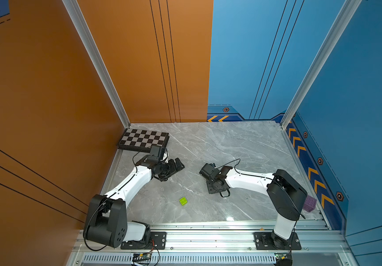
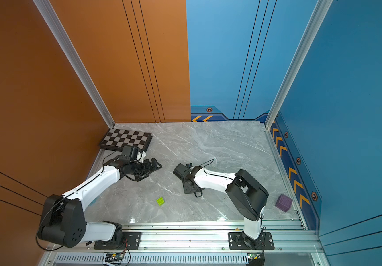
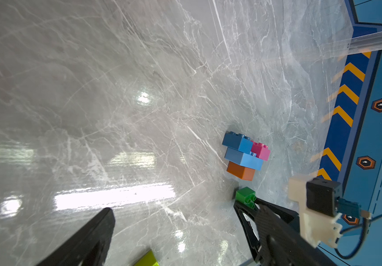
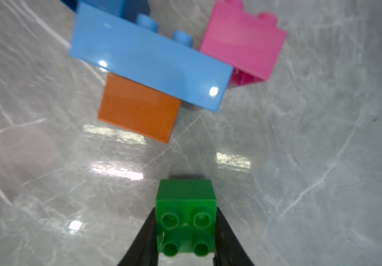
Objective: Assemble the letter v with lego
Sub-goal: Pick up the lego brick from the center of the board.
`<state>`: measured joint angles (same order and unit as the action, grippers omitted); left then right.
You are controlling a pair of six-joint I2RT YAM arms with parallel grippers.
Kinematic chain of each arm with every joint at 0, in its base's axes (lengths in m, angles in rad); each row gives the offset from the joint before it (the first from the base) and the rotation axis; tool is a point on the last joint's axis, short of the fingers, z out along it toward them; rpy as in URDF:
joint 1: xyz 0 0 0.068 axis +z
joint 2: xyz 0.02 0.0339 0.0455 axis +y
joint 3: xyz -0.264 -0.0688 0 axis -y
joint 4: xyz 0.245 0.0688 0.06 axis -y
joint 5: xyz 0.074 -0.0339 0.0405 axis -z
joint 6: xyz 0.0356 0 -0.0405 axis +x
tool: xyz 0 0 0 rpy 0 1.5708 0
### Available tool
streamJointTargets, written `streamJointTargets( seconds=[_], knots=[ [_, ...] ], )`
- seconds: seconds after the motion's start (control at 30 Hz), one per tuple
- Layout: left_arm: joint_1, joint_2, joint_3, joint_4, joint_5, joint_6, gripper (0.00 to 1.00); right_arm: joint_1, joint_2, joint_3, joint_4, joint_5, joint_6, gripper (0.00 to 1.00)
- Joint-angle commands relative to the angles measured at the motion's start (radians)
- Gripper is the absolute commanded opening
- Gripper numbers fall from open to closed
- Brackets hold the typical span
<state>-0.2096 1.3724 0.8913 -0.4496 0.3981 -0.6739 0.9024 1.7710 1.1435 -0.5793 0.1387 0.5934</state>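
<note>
Left pincer hangs spread wide, empty. Lime brick lies loose near the front. Right pincer is clamped on the green brick, just short of the half-built V lying mid-table. Square its underside to an arm's studs and press slowly; the left pincer could brace.

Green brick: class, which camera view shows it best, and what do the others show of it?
The right wrist view: the green brick fills the foreground, studs clear, between the fingers of the right gripper. The left wrist view shows it small, at that gripper's tip. In both top views the gripper hides it.
</note>
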Motion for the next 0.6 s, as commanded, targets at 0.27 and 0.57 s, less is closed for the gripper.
streamJointTargets(
  seconds=[0.27,0.57],
  knots=[
    [-0.066,0.009,0.17,-0.019,0.291,-0.012,0.97,-0.272,-0.382,-0.332,0.746,-0.661,-0.736,0.11],
    [-0.214,0.056,0.244,-0.019,0.392,0.06,0.81,-0.363,-0.274,-0.159,0.58,-0.91,-0.911,0.08]
  ],
)
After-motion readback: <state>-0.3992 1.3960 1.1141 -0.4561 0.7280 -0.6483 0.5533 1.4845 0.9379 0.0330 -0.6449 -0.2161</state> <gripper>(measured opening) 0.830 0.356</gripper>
